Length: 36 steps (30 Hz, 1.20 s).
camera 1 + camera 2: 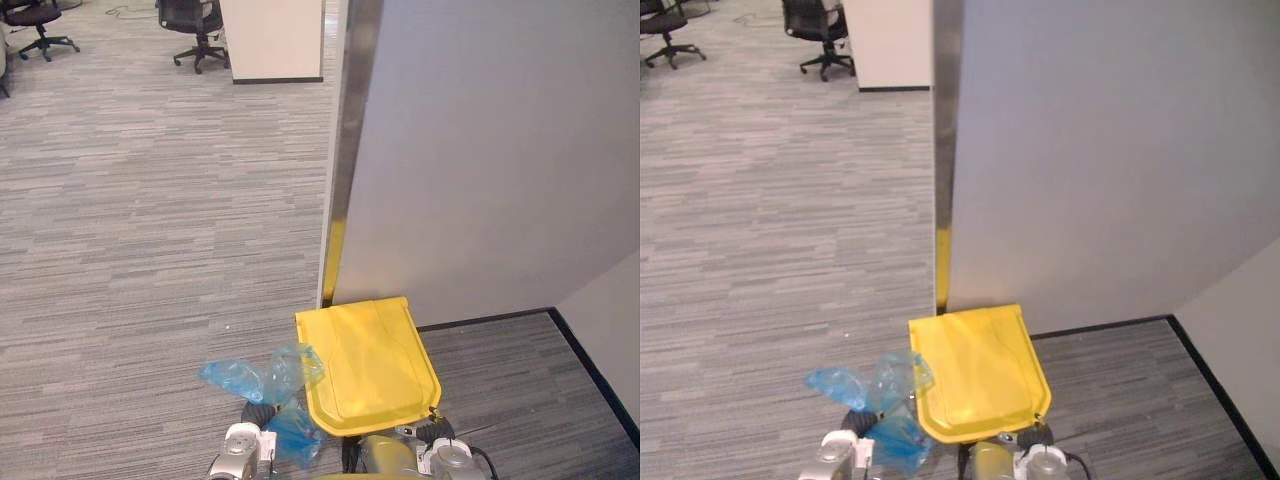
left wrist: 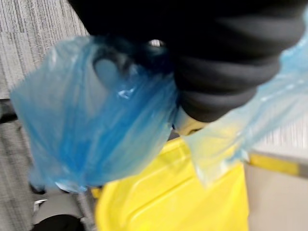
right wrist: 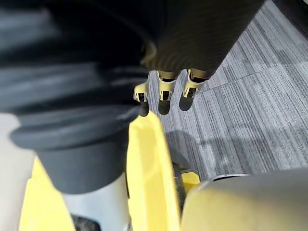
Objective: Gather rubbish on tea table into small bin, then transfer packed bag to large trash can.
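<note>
Head views first: left hand (image 1: 257,415) sits low at the near edge, with the blue bag (image 1: 285,385) bunched out of it and fanning above and ahead of the hand, off the carpet (image 1: 150,250). Yellow lid (image 1: 370,365) of the large can lies just to that hand's right, the bag's film lapping its left edge. The lid's long axis runs straight away from the robot toward the grey wall (image 1: 480,160); hinge end presumably far, free end near. Right hand (image 1: 433,428) sits at the lid's near right corner, so it is the closer hand to the free edge. The left is beside the lid, not over it. Left wrist view: the bag wraps the hand, a dark fingertip (image 2: 109,68) shows dimly through the film, and the fingers are drawn in on the plastic. That reads as a closed hold on the bag, with the lid just beyond it. Right wrist view: fingers (image 3: 163,96) hang spread apart, fairly straight, nothing between them, and the lid's rim runs edge-on just beneath their tips. Touching or just clear, cannot tell. Judgement: the lid looks down over the can, so the bag's way in is rightward over the lid's left edge, once the right hand raises the near edge.
</note>
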{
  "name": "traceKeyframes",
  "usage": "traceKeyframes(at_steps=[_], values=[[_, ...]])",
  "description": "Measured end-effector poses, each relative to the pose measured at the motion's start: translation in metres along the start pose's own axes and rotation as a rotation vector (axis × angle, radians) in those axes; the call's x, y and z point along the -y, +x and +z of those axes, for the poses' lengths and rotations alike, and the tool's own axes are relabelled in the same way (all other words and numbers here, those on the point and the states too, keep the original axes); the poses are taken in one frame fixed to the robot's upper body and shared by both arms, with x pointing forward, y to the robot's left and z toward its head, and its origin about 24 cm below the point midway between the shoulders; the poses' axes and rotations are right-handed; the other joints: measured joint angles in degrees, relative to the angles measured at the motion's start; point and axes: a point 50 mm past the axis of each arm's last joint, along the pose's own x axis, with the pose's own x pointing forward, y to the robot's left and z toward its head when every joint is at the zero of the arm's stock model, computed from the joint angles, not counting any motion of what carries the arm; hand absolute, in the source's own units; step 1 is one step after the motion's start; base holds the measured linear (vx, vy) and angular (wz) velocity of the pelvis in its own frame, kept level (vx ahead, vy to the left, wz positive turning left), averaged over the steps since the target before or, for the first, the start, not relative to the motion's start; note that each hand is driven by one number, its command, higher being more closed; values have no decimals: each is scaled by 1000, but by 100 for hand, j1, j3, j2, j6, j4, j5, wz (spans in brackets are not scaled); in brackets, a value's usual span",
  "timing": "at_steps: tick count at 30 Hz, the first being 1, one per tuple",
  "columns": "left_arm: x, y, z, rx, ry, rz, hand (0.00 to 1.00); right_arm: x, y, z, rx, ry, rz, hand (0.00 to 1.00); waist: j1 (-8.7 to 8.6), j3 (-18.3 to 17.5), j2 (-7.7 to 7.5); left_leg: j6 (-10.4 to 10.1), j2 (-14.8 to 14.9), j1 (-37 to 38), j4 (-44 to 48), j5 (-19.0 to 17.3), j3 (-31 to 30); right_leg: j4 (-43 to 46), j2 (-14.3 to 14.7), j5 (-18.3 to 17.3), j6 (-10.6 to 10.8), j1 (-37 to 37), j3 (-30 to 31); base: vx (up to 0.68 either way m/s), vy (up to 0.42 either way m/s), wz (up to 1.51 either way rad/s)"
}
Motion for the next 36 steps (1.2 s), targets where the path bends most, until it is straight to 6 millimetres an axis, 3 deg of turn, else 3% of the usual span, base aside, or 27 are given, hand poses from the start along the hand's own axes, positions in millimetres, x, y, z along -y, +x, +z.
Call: traceKeyframes(at_steps=[2,3,5,6,7,9,10,11,13,15,17,18,19,20,21,22,23,24,25,26,29,36], values=[[-3,0,-1,-5,4,7,100,2,-1,-2,0,12,-6,0,-39,7,-98,-28,35,-153,2,128,-15,1303,-318,-592,-80,-129,-93,-220,-102,24],[-3,0,-2,-10,4,8,100,3,-1,-4,-3,13,-9,0,-29,-1,-94,-61,78,-181,12,162,-31,1611,-394,-720,-51,-80,-106,-164,-164,18],[-7,-2,-7,-24,7,17,100,2,-4,-15,-31,6,-4,0,20,-89,-188,-201,180,-322,28,374,-29,1931,-989,-1014,305,557,24,-155,-251,2],[-9,-2,-9,-28,9,22,100,1,-5,-17,-39,0,3,0,40,-125,-239,-231,181,-391,50,421,-26,1787,-1080,-1120,504,644,97,-128,-269,-18],[-13,-2,-10,-34,16,31,100,0,-5,-18,-46,0,9,0,83,-174,-324,-275,172,-514,47,566,-4,1465,-995,-1261,685,650,137,-133,-246,-24],[-6,-3,-15,-61,11,13,100,11,-2,-18,-47,-22,-15,0,114,-276,-82,-57,234,-729,-362,939,-72,378,-573,-1196,594,817,248,-195,-228,-23],[-1,-3,-12,-52,0,0,100,23,0,-20,-62,-45,-39,0,149,-321,105,-229,271,-895,-600,1200,-208,-302,-403,-1093,424,858,300,-233,-181,-17],[1,-2,-12,-50,1,-7,100,27,0,-21,-68,-53,-49,0,150,-322,196,-258,316,-943,-705,1281,-241,-509,-318,-1005,304,855,312,-213,-142,-11],[3,-2,-11,-47,16,-16,100,35,2,-20,-70,-65,-67,0,159,-241,368,-350,351,-1003,-876,1451,-483,-828,-130,-697,226,873,278,-226,-72,-4],[-1,-2,-11,-47,24,-2,100,39,2,-19,-68,-61,-87,0,142,-169,450,-474,437,-1076,-1041,1749,-633,-1079,-15,-428,145,867,156,-306,-40,10],[-6,-3,-13,-49,25,7,100,37,3,-18,-69,-41,-86,0,124,-162,412,-581,453,-1153,-1379,1954,-805,-1378,-15,-216,67,860,8,-292,-4,34],[-10,-2,-10,-44,30,14,100,30,1,-20,-77,-17,-74,0,93,-66,194,-572,355,-1212,-1216,1767,-780,-1650,-189,-4,-22,859,-130,-281,14,34],[-11,-1,-7,-33,31,16,100,28,1,-21,-79,-7,-73,0,80,-12,103,-465,328,-1271,-979,1699,-773,-1692,-250,42,-34,861,-177,-231,16,23],[-16,1,0,-10,31,29,100,27,1,-20,-78,11,-75,0,116,60,-52,-133,152,-1398,213,1355,-704,-1800,-492,197,-7,890,-250,-197,29,5],[-16,0,-4,-20,28,30,100,28,0,-23,-82,8,-77,0,112,36,-16,-92,190,-1299,893,855,-633,-1996,-496,282,111,976,-274,-242,71,1],[-15,-1,-6,-26,26,27,100,29,-1,-25,-86,6,-80,0,106,-5,59,-125,228,-1201,928,638,-631,-2084,-455,321,155,972,-277,-167,169,-6],[-9,-3,-12,-43,17,14,100,38,-1,-28,-86,4,-100,0,80,-168,383,-215,365,-956,437,98,-638,-2276,-262,445,330,962,-275,-127,234,-22],[-12,-4,-16,-53,24,19,100,38,0,-27,-89,1,-97,0,69,-172,294,-231,243,-908,139,143,-462,-2446,-330,666,445,997,-205,-96,207,-19],[-14,-4,-18,-60,29,24,100,36,-1,-28,-91,3,-93,0,69,-161,309,-233,147,-867,26,224,-453,-2521,-388,680,463,1041,-200,-35,162,-10],[-21,-6,-22,-71,40,36,100,32,-3,-33,-107,7,-86,0,10,-179,168,-169,-97,-679,-387,485,-452,-2678,-528,713,522,1163,-182,-30,108,25],[-23,-5,-20,-67,73,32,100,31,-5,-39,-123,6,-83,0,-90,-214,129,-56,-346,-673,-664,654,-599,-2711,-698,814,522,1166,-161,-33,91,33],[-25,-7,-28,-95,82,37,100,35,-4,-42,-145,-7,-87,0,-49,-229,193,-88,-270,-567,-680,676,-721,-2713,-543,851,500,1270,-131,79,-23,9]])
